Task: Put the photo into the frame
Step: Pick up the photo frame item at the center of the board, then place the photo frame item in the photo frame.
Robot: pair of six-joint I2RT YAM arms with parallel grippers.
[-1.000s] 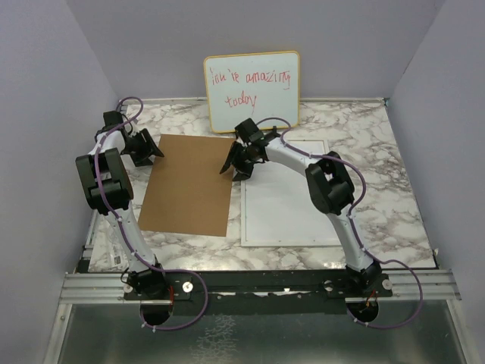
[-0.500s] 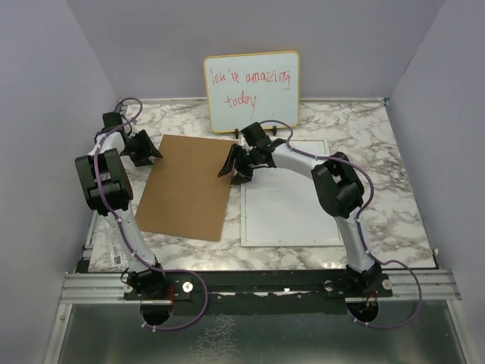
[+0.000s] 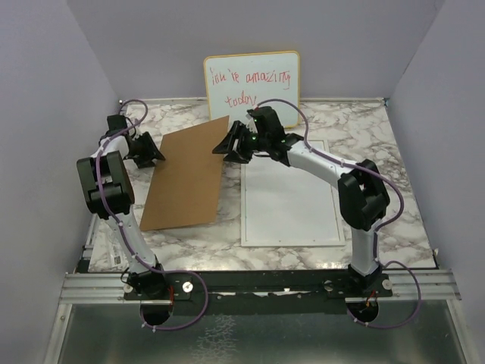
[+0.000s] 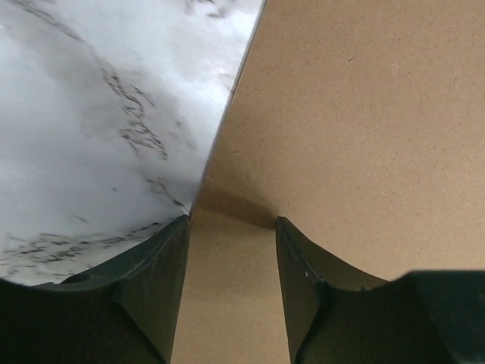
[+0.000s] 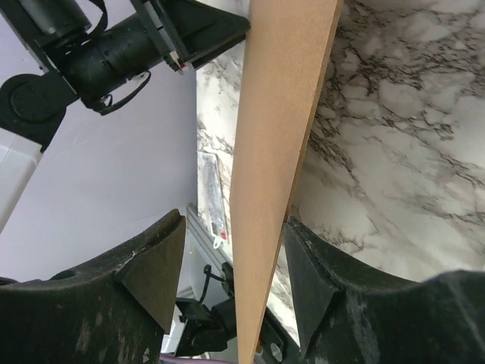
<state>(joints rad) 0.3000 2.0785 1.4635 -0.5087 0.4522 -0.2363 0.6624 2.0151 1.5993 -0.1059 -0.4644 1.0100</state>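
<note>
Starting with the overhead view, the frame (image 3: 292, 205) is seen lying flat on the marble table (image 3: 394, 189), toward 3 o'clock from the middle. A plain white face is shown inside its rim; the photo cannot be made out. At 9 o'clock of the frame a brown board (image 3: 186, 178) is tilted, its 3 o'clock edge raised off the table and its 9 o'clock edge low. The right claw (image 3: 229, 144) is placed at the raised edge's far corner, and the left claw (image 3: 148, 150) at the board's 9 o'clock edge. A whiteboard (image 3: 251, 91) with red writing is propped at 12 o'clock.

In the left wrist view, the left claw (image 4: 231, 220) is shown spread, with the board (image 4: 364, 114) filling the gap between its fingers (image 4: 163, 258) and the area toward 2 o'clock. The table (image 4: 98, 114) is seen at 10 o'clock. Contact with the board cannot be judged.

In the right wrist view, the right claw (image 5: 235, 220) is shown spread, with the board (image 5: 280, 114) running nearly edge-on between its fingers. The 3 o'clock finger (image 5: 311, 280) is met by the board, while a gap is left at the 9 o'clock finger. The table (image 5: 394, 152) is seen at 3 o'clock and the left arm (image 5: 114, 53) at 11 o'clock.
</note>
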